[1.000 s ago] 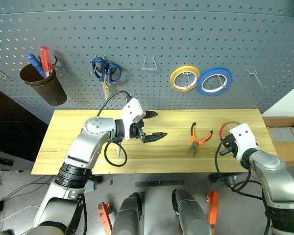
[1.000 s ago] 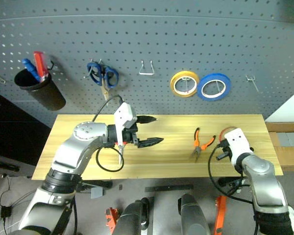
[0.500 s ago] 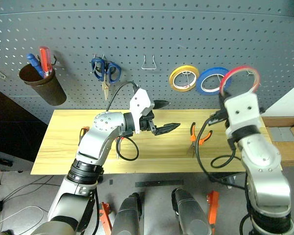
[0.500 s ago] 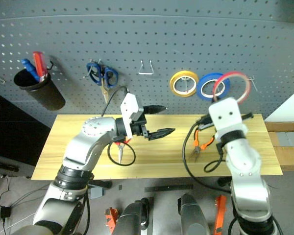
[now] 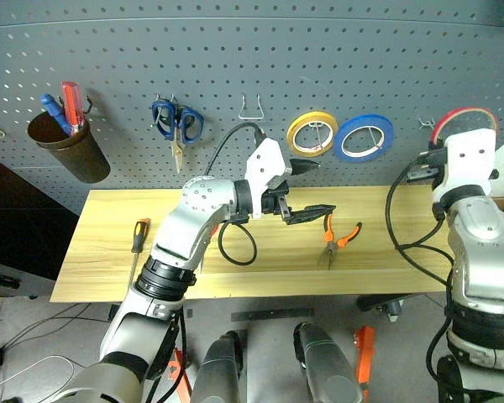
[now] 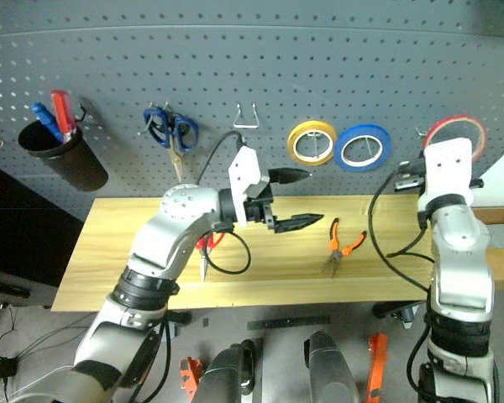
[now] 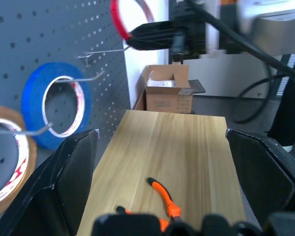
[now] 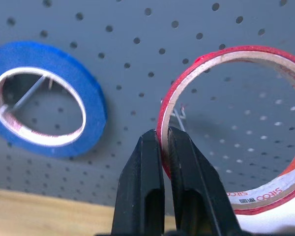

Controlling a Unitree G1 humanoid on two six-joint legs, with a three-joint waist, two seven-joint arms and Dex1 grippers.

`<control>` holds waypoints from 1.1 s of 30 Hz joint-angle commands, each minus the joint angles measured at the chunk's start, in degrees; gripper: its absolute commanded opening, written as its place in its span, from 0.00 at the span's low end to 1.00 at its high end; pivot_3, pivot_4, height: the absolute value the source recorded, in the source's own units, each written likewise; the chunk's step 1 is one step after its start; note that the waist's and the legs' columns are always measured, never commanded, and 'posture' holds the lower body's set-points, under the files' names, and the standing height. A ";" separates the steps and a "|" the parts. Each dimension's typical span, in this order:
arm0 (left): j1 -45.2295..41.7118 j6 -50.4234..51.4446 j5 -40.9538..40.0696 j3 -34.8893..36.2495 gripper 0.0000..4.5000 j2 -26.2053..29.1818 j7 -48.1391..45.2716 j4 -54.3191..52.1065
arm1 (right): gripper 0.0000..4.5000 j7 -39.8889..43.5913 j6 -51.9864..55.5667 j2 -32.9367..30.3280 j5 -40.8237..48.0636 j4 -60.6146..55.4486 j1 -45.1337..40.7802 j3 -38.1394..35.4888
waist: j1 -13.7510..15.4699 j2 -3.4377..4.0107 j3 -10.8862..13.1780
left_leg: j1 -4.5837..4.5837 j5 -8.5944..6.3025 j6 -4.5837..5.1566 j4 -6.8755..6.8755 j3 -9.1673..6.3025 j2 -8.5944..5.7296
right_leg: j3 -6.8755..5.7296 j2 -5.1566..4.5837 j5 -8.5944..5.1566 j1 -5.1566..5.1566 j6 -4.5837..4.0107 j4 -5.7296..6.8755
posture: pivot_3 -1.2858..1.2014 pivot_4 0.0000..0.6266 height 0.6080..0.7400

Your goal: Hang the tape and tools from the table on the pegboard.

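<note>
Left eye view: right hand (image 5: 464, 133) raised before the pegboard (image 5: 235, 67), pinching the red tape (image 5: 464, 117); left hand (image 5: 307, 189) spread, level over the surface (image 5: 101, 252). Right wrist view: fingers (image 8: 142, 182) pressed on the ring's edge, beside the blue roll (image 8: 44, 98).
</note>
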 commanded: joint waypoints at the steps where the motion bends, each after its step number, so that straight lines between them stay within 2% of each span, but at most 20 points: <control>1: -2.21 -2.14 0.53 -0.38 0.99 -1.02 -0.04 -0.04 | 0.01 1.13 -0.24 1.08 5.92 3.82 -3.34 -3.54 | 0.00 0.00 0.00 | 0.00 0.00 0.00 -0.01 0.02 0.00 | 0.01 0.01 0.01 -0.01 -0.01 0.00 | 0.44 0.47 1.00; 10: -2.49 -3.24 1.31 -0.15 0.99 -1.32 -0.09 0.87 | 0.01 -1.15 -0.13 1.66 10.00 9.07 -4.40 -4.42 | 0.19 0.00 0.00 | -0.03 0.00 0.00 -0.02 0.01 0.02 | 0.03 -0.06 0.01 -0.02 -0.01 -0.02 | 0.45 0.47 1.00; 14: -1.85 -3.61 1.81 0.76 0.99 0.34 -0.17 1.66 | 0.21 -2.05 1.58 2.45 9.83 4.80 -1.08 -2.29 | 0.21 0.00 0.00 | -0.03 0.00 0.00 -0.01 -0.02 0.02 | -0.01 -0.04 0.01 -0.02 -0.01 0.00 | 0.45 0.47 1.00; 16: -1.64 -3.81 1.96 1.05 0.99 1.13 -0.21 2.03 | 0.37 -2.53 2.57 2.95 10.11 2.59 0.19 -1.58 | 0.12 0.01 0.00 | -0.03 0.00 0.00 -0.03 -0.01 0.02 | 0.00 -0.02 0.01 -0.03 -0.01 -0.01 | 0.45 0.47 1.00; 20: -0.04 -5.05 2.65 2.06 0.99 5.37 -1.78 3.30 | 0.67 -4.39 8.63 5.72 9.43 -9.23 5.99 3.68 | 0.08 0.02 0.00 | -0.03 0.00 0.00 -0.06 -0.03 0.06 | 0.01 0.01 0.00 -0.06 -0.01 0.00 | 0.44 0.47 1.00; 24: 2.01 -5.73 2.56 3.27 0.99 11.03 -4.96 4.82 | 0.98 -8.29 18.76 10.72 8.91 -21.34 11.83 11.64 | 0.08 0.02 0.00 | -0.03 0.00 0.00 -0.07 -0.07 0.14 | -0.01 0.04 0.00 -0.09 -0.01 0.01 | 0.44 0.48 1.00; 29: 4.37 -11.62 5.88 2.62 0.99 20.00 -11.23 9.85 | 0.99 -16.70 31.31 20.37 6.11 -25.72 17.32 21.09 | 0.09 0.03 0.00 | -0.02 0.00 -0.01 -0.10 -0.10 0.33 | -0.01 0.06 -0.01 -0.14 -0.03 0.00 | 0.44 0.49 1.00; 33: 3.99 -14.42 7.49 2.41 0.99 21.45 -12.69 12.70 | 0.99 -23.38 38.97 25.50 1.38 -20.36 16.90 24.00 | 0.52 -0.05 -0.05 | -0.06 0.00 -0.01 -0.05 -0.09 0.22 | 0.00 -0.05 -0.01 -0.13 -0.03 -0.08 | 0.44 0.48 1.00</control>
